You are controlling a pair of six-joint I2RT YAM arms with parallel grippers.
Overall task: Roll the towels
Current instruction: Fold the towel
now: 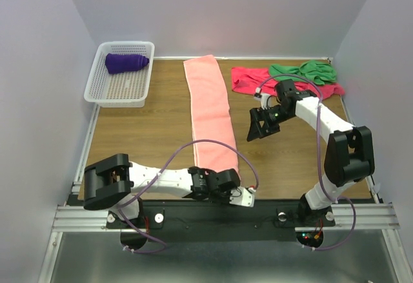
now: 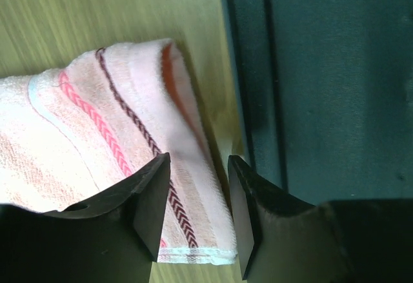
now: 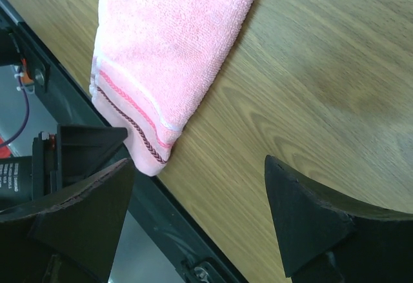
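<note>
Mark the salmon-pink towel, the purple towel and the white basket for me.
salmon-pink towel [image 1: 208, 109], top external view, middle of the flat strip.
purple towel [image 1: 126, 62], top external view, middle of the roll.
white basket [image 1: 98, 77], top external view, its left wall.

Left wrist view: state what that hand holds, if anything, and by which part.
Cannot be told. The left hand straddles the striped, hemmed end of the salmon-pink towel, but whether its fingers actually pinch the cloth does not show.

Salmon-pink towel [image 1: 210, 112] near end under left gripper [image 1: 222, 180], possibly between its jaws.
</note>
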